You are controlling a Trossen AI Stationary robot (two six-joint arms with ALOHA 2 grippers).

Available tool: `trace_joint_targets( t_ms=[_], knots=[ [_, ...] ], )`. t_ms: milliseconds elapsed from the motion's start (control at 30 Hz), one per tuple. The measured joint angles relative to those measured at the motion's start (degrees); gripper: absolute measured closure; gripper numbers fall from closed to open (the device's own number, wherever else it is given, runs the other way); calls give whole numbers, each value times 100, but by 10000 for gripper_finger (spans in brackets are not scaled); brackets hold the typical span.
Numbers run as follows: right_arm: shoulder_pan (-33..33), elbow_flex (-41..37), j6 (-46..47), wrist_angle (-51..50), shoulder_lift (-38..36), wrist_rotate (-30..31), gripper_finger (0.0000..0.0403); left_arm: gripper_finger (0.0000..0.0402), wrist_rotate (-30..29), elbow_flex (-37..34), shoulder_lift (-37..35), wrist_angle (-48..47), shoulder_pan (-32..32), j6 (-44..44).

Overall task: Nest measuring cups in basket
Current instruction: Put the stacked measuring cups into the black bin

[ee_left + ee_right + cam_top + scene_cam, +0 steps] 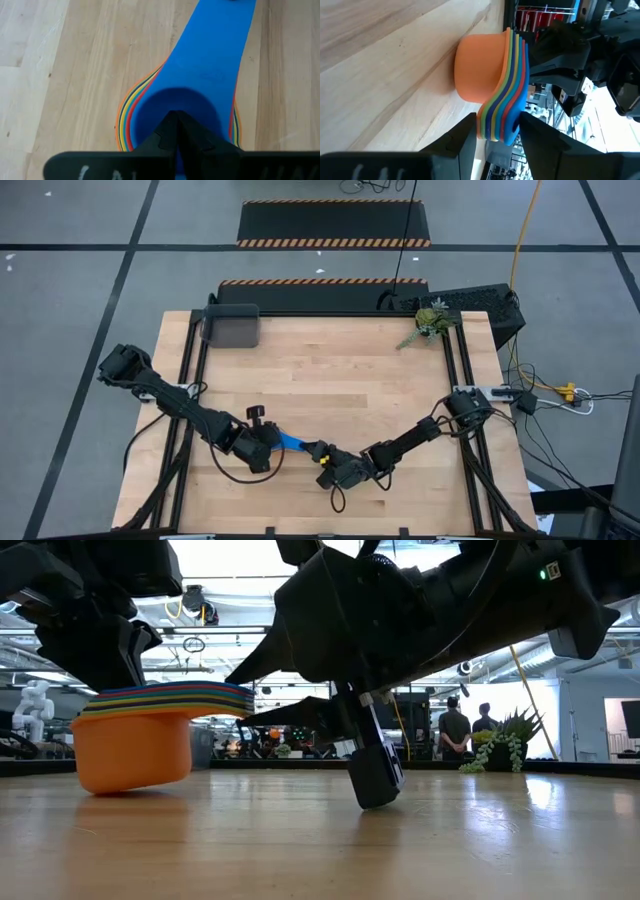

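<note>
1. The right gripper is clamped on the handle end of the nested measuring cups, one dark finger on each face of the stacked flat handles. The cup bowls lie straight ahead of its fingertips, so the stack's long axis runs on from the gripper's own line.

2. The left gripper sits at the opposite end of the same stack. Its fingers are pressed together with nothing between them, tips down over the small blue bowl on top of the nest. From this gripper the handles run directly away, toward the right gripper.

3. In the low view the measuring cups show as one nested stack, the orange cup outermost and underneath, its base at or just above the wooden table; whether it touches I cannot tell. From above only the blue handle shows between the two grippers, near the table's middle, slightly toward the front.

4. The basket stands at the far left corner, well beyond both grippers, and holds no cups.

5. My judgement: the nesting looks done and the carry remains. The basket lies far behind the left gripper's side, so the left arm is the nearer one, though only the right gripper holds the stack.
</note>
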Motion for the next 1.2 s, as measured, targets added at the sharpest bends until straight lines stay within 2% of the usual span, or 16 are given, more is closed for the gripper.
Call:
trace_joint_targets(
  t_ms=[533, 1200],
  knots=[
    [-4, 0, -121, 505, 0, -153, 248, 387, 36, 2, -7, -4, -22, -128],
    [-17, 22, -340, 955, -26, -169, 249, 387, 95, 0, 7, 15, -22, -150]
  ],
)
